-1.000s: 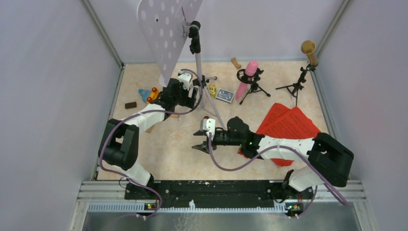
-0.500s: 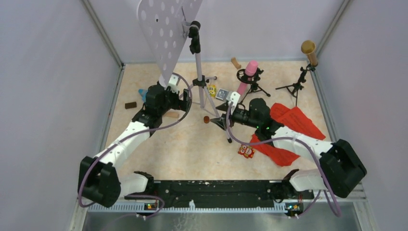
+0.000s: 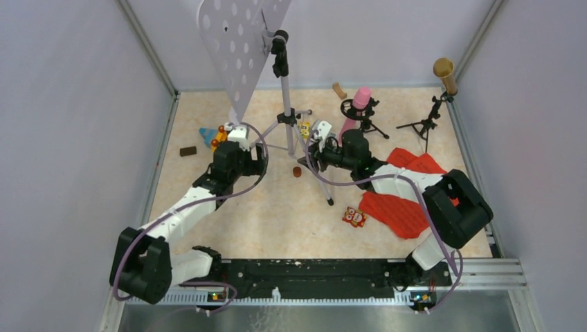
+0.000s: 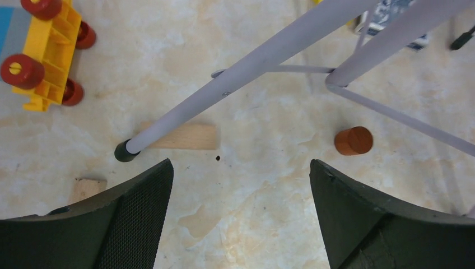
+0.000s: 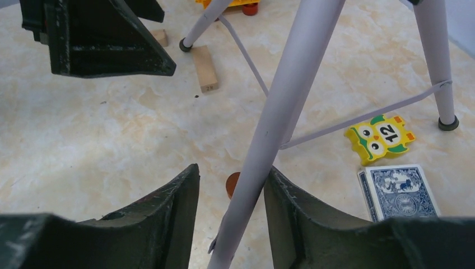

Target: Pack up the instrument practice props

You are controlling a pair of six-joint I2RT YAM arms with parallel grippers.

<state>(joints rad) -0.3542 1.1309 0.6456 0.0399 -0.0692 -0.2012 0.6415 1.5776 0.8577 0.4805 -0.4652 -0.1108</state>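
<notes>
**Item 1. Left gripper** (image 4: 241,168)
- State: jaws spread wide, with nothing between them and nothing touched.
- It hung over bare marbled floor.
- Ahead and to the left in its wrist view, a silver tripod leg (image 4: 224,95) ended in a black foot beside a pale wooden block (image 4: 187,136).
- Ahead and to the right lay a small red-brown cylinder (image 4: 353,140).
- Further off to the left was a yellow toy cart with red wheels (image 4: 47,53).

**Item 2. Right gripper** (image 5: 232,171)
- State: jaws part-open and straddling another leg (image 5: 280,101) of the same stand, not clamped on it.
- The leg ran up between the fingers, close against the right-hand one in the wrist view, with a clear gap to the other.
- Whether that pad actually pressed the metal could not be told.
- Just beyond, to the right, lay a yellow owl tile marked 12 (image 5: 381,137) and a blue playing-card deck (image 5: 399,192).

**Item 3. Task props**
- The grey hole-punched sheet-music tray (image 3: 235,41) sat atop the silver tripod pole (image 3: 284,90), high above both grippers.
- The pink microphone (image 3: 360,98) stood on a small black mic tripod (image 3: 367,128) just beyond the right gripper.
- The gold microphone (image 3: 444,69) stood on a second black tripod (image 3: 423,126), further off to that gripper's right.
- The red cloth lay behind the right gripper, partly under its arm.
</notes>
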